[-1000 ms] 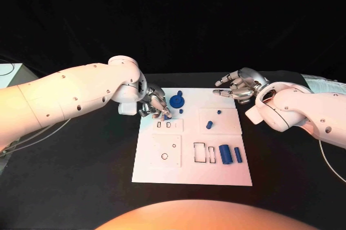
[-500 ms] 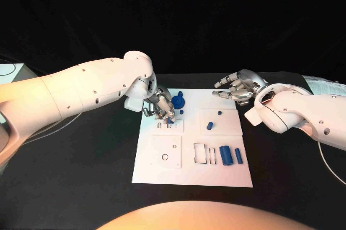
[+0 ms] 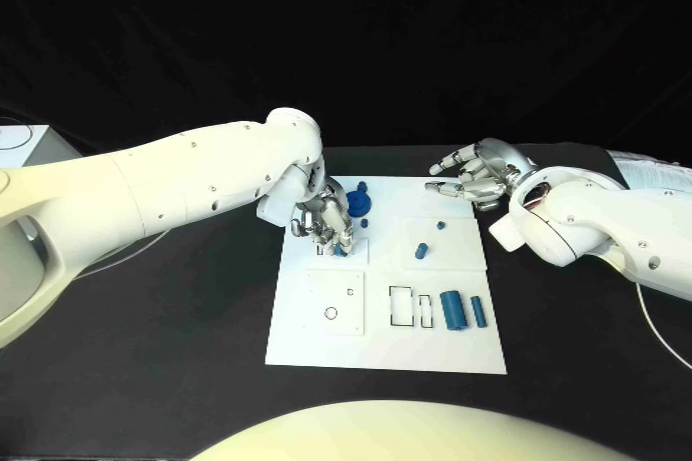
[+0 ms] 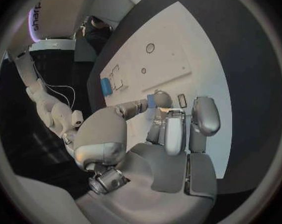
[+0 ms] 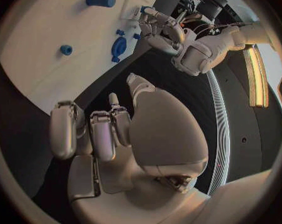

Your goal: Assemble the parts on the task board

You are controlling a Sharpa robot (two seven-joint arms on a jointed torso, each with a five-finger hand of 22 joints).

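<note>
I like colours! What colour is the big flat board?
White. The task board shows best in the head view.
</note>
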